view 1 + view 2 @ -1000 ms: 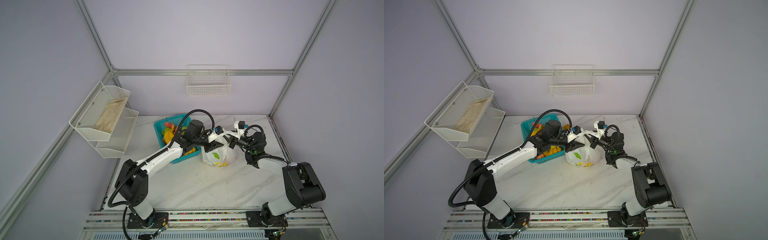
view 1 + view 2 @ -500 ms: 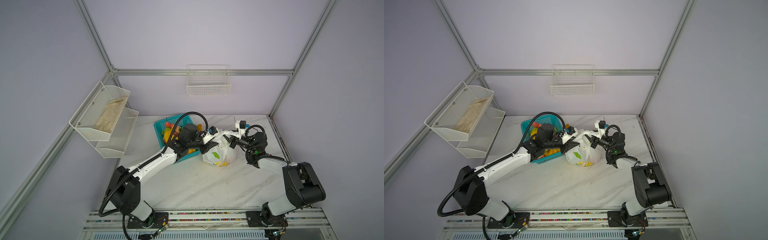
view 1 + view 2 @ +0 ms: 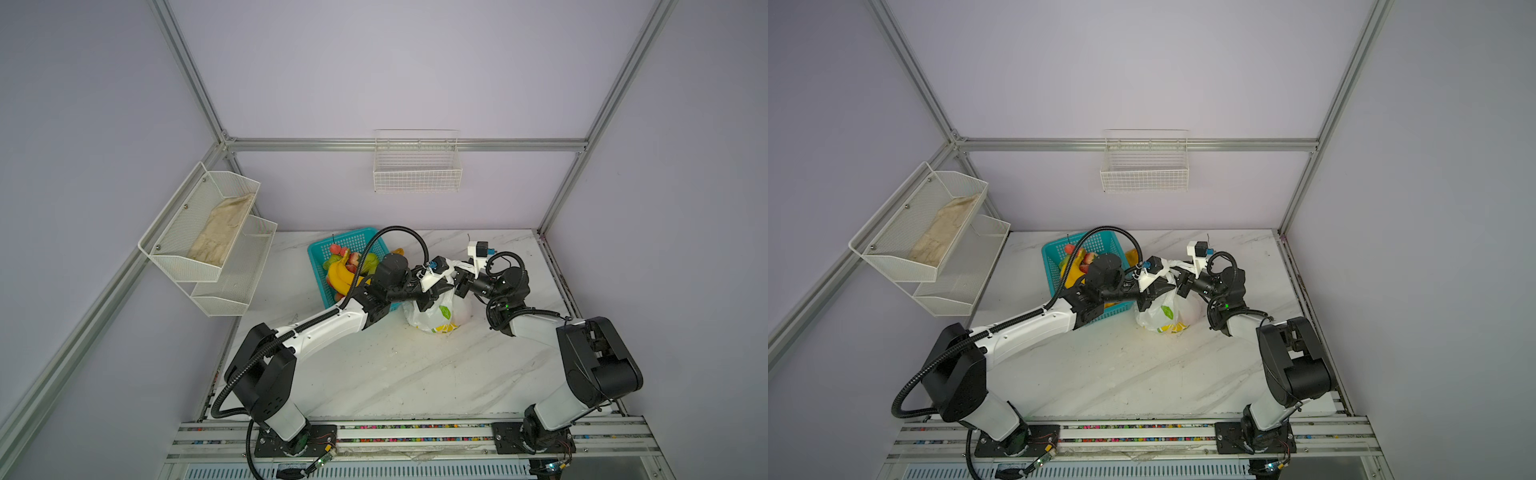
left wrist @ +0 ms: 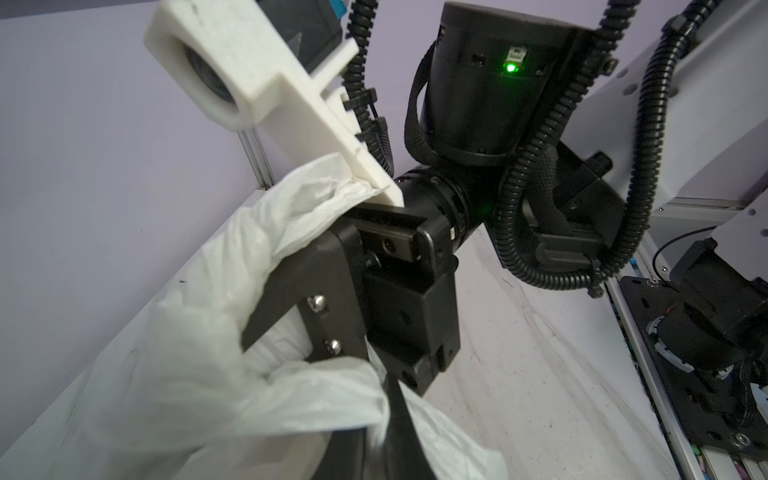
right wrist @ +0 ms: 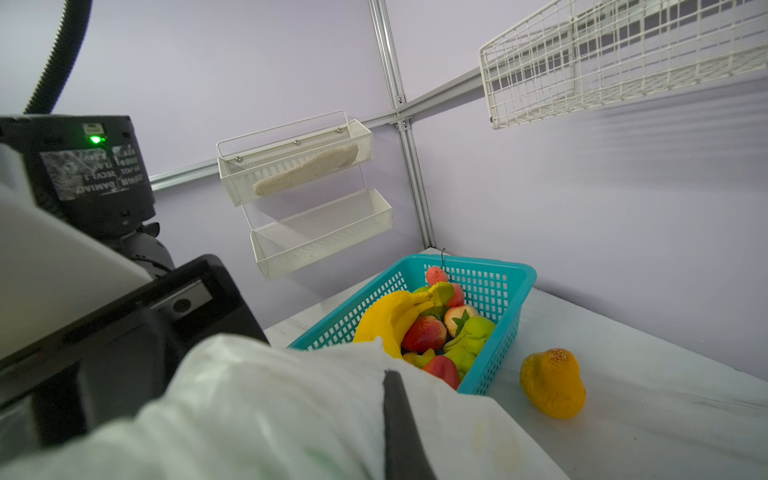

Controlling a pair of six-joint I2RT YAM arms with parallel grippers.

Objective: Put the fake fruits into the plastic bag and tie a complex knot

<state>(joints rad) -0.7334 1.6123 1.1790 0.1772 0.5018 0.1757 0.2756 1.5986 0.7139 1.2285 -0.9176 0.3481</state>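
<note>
Plastic bag [image 3: 432,322] stands on the marble table [image 3: 395,374], directly beneath the left gripper [image 3: 433,298], which looks pinched on the bag's bunched white top. Facing it at close quarters, the right gripper [image 3: 456,286] is clamped on that same bunch. Behind the left gripper's wrist, fake fruits [image 3: 338,274] fill a teal basket [image 3: 355,241].

Plastic bag [image 3: 432,319] contents indistinct behind translucent white film
</note>
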